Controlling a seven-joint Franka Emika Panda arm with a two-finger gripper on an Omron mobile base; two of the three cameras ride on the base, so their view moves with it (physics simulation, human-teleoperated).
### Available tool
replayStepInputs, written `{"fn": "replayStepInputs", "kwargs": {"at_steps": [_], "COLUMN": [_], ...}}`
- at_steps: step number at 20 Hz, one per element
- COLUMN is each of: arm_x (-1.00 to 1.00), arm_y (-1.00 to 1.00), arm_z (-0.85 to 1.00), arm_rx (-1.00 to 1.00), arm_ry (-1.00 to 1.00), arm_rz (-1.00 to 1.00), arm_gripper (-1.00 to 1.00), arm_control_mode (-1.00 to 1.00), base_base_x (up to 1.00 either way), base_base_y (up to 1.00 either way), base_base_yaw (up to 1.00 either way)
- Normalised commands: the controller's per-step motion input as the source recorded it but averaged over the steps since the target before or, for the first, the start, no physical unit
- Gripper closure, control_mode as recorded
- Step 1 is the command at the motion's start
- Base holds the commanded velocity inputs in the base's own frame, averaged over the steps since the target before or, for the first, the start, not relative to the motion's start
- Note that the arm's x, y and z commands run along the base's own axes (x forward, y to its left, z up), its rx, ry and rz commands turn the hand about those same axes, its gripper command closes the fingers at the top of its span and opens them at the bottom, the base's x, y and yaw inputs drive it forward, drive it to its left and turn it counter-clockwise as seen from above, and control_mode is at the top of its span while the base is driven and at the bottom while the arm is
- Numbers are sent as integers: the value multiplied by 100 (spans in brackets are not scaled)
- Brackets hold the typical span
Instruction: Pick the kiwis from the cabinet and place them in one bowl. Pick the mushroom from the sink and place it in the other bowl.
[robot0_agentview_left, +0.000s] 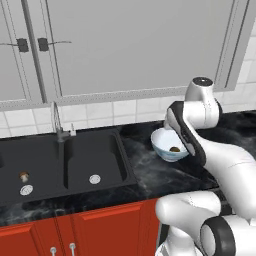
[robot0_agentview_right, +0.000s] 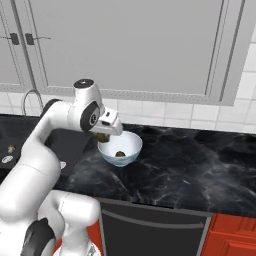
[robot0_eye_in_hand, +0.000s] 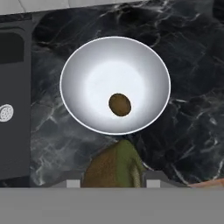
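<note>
**Second kiwi just short of the bowl**

Dark marble counter (robot0_agentview_right: 190, 165) under grey wall cabinets (robot0_agentview_left: 140, 45), black sink (robot0_agentview_left: 95, 155) to the left. Blue-tinted bowl (robot0_agentview_right: 131, 148) on counter w/ one kiwi (robot0_eye_in_hand: 119, 104) inside. Gripper (robot0_eye_in_hand: 114, 181) higher than bowl and just in front of its near rim, pinching another kiwi (robot0_eye_in_hand: 113, 166), probably clear of the bowl. Mushroom (robot0_agentview_left: 23, 175) in left basin, near drain.

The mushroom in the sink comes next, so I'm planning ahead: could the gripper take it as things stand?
Probably not yet: the gripper is shut on a kiwi just short of the blue-tinted bowl; the mushroom itself lies uncovered.
</note>
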Motion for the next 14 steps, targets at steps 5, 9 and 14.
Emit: {"fn": "replayStepInputs", "kwargs": {"at_steps": [5, 9, 14], "arm_x": [59, 49, 38], "arm_y": [-35, 0, 1], "arm_z": [-63, -40, -32], "arm_rx": [8, -3, -6], "arm_ry": [3, 3, 0], "arm_rz": [-1, 0, 0], "arm_gripper": [100, 100, 100], "arm_control_mode": [-100, -100, -100], "base_base_x": [0, 0, 0], "base_base_y": [0, 0, 0], "base_base_yaw": [0, 0, 0]}}
